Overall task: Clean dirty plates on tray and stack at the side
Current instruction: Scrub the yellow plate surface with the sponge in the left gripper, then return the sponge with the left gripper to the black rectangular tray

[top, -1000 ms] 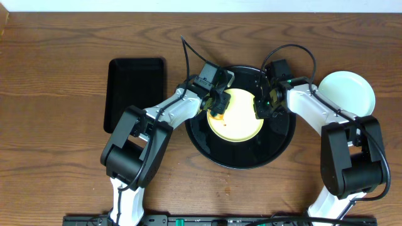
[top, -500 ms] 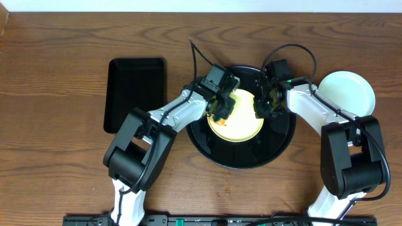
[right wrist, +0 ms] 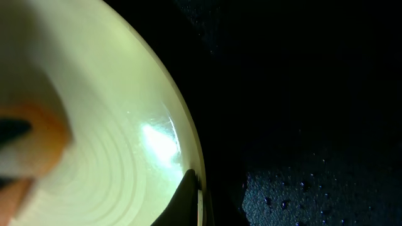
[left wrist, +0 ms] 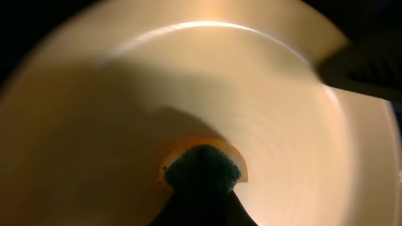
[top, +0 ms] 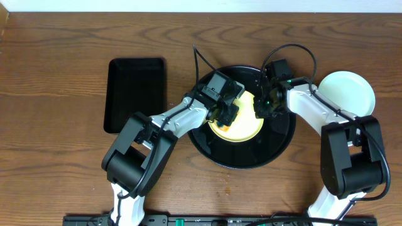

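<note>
A pale yellow plate (top: 244, 128) lies in the large round black tray (top: 276, 141). My left gripper (top: 223, 110) is over the plate's left half, shut on a sponge with a dark green face and an orange edge. In the left wrist view the sponge (left wrist: 201, 168) presses on the plate (left wrist: 264, 107) below my left gripper (left wrist: 201, 210). My right gripper (top: 264, 104) is shut on the plate's right rim. The right wrist view shows my right gripper (right wrist: 196, 196) pinching the plate's rim (right wrist: 182, 135), with the wet tray (right wrist: 301, 176) beside it. A pale mint-white plate (top: 346, 93) sits on the table to the right.
A smaller rectangular black tray (top: 136, 94) lies on the wooden table (top: 56, 138) to the left of the round tray. Cables arch over both arms near the round tray's far side.
My left gripper has slid the sponge toward me and a little to the right, across the plate's left half. The right gripper and the plate have stayed in place.
</note>
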Available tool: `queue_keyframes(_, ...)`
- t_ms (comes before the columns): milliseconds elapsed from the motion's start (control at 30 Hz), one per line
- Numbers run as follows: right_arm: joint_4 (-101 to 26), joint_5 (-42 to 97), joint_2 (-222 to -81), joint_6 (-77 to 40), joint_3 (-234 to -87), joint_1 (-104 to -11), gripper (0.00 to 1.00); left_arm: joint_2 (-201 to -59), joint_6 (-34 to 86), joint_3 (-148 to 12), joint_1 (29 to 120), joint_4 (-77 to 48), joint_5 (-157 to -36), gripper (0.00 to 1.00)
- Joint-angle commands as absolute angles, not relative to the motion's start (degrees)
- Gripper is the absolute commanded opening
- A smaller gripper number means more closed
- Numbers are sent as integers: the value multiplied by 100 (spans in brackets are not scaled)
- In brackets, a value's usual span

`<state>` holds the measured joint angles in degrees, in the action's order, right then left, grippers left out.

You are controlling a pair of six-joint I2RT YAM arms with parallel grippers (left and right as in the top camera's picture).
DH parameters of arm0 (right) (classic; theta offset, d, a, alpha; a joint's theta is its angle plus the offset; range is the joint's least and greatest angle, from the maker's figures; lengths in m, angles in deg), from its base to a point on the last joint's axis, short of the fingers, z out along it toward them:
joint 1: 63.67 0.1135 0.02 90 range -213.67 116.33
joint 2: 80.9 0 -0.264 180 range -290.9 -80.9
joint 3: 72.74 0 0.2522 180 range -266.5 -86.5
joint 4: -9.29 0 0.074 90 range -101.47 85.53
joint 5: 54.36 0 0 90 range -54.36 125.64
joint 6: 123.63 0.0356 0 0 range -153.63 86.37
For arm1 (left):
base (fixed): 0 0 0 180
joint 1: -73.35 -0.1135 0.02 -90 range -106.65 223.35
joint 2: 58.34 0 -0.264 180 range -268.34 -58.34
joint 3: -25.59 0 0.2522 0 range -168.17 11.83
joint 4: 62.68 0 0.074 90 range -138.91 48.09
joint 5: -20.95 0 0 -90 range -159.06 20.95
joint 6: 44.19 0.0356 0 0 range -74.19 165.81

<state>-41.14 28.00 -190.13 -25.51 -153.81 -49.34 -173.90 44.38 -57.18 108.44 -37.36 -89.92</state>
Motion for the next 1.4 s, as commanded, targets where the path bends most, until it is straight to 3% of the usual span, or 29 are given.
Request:
queue_keyframes(0, -4094, 2916, -19164, -2534, -15265, -4934, 1, -17933, 4447, -5233, 10945, -3437, -9577, 8)
queue_keyframes(400, -4107, 2916, -19166, -2532, -15265, -4934, 1, -17773, 3245, -5528, 10630, -4298, -11695, 7)
queue_keyframes(700, -4109, 2916, -19166, -2534, -15265, -4934, 1, -16505, 1774, -6129, 9284, -5762, -11770, 7)
queue_keyframes(867, -4105, 2916, -19166, -2534, -15265, -4934, 1, -15887, 2113, -6127, 8453, -5223, -11730, 8)
queue_keyframes(1000, -4105, 2916, -19164, -2532, -15265, -4934, 7, -15830, 2930, -6125, 7835, -3714, -10804, 8)
queue_keyframes(1133, -4105, 2916, -19166, -2532, -15265, -4934, 7, -15845, 3450, -6081, 7339, -2388, -8788, 7)
queue_keyframes(1267, -4065, 2914, -19164, -2532, -15265, -4934, 8, -15876, 3586, -5952, 7013, -1996, -7438, 8)
queue_keyframes(1367, -4046, 2914, -19164, -2532, -15265, -4934, 15, -15979, 3597, -5812, 6875, -2005, -7263, 8)
